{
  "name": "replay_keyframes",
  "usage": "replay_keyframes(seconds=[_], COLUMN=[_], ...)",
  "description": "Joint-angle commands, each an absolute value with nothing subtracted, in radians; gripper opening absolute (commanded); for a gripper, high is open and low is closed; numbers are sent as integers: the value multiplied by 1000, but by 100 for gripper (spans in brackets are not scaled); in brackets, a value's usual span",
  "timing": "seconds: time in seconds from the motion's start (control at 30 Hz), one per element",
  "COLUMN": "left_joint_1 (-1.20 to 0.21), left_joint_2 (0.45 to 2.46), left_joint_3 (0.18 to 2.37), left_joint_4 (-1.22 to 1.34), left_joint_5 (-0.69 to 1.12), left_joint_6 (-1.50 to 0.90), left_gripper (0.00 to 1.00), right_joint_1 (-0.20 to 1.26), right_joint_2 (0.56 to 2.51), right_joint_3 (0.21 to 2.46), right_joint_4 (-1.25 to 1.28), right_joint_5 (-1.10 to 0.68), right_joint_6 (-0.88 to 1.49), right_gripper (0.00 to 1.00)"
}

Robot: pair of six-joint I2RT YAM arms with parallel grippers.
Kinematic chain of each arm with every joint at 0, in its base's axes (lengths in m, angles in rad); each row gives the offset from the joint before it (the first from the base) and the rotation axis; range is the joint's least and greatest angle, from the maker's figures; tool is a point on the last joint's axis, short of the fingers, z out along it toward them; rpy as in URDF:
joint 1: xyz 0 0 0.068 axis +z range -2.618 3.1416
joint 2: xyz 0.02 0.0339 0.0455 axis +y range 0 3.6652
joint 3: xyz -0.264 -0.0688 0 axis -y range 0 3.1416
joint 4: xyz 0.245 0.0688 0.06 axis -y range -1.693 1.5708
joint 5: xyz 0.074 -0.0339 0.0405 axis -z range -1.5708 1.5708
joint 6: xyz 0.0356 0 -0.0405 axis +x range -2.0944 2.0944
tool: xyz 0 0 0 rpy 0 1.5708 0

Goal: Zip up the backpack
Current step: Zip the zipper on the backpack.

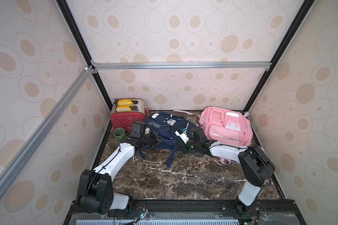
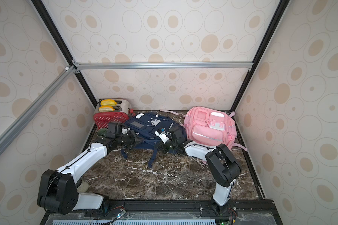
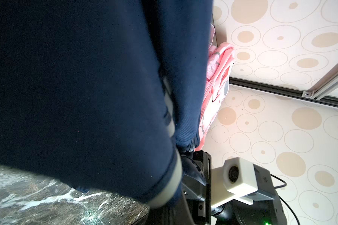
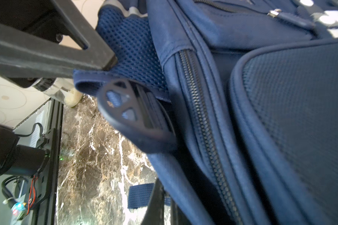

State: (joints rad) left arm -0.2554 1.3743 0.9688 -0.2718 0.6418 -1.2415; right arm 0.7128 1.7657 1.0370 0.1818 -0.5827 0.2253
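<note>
Navy backpack [image 1: 165, 128], frame centre, hides both my grippers' tips. Jaws together on each; what they pinch, can't tell.

bright, even light in the top views; both wrist views blurred only in places, edges bowed.

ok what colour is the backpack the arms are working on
Navy blue backpack, clearest in both top views.

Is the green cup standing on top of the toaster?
No, the green cup stands on the marble table in front of the toaster.
</note>
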Motion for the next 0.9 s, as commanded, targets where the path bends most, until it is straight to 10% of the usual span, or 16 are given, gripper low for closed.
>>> replay_keyframes(seconds=[0.0, 0.87], left_joint_1=[-254, -249], left_joint_2=[1326, 1300], left_joint_3=[981, 726], left_joint_4=[-281, -454], left_joint_5=[711, 613], left_joint_6=[-1238, -1106], left_gripper=[0, 0], right_joint_1=[672, 673], right_joint_2=[1711, 1413], right_joint_3=[1022, 836], right_joint_4=[69, -671], right_joint_5=[-549, -718], right_joint_6=[193, -34], right_gripper=[0, 0])
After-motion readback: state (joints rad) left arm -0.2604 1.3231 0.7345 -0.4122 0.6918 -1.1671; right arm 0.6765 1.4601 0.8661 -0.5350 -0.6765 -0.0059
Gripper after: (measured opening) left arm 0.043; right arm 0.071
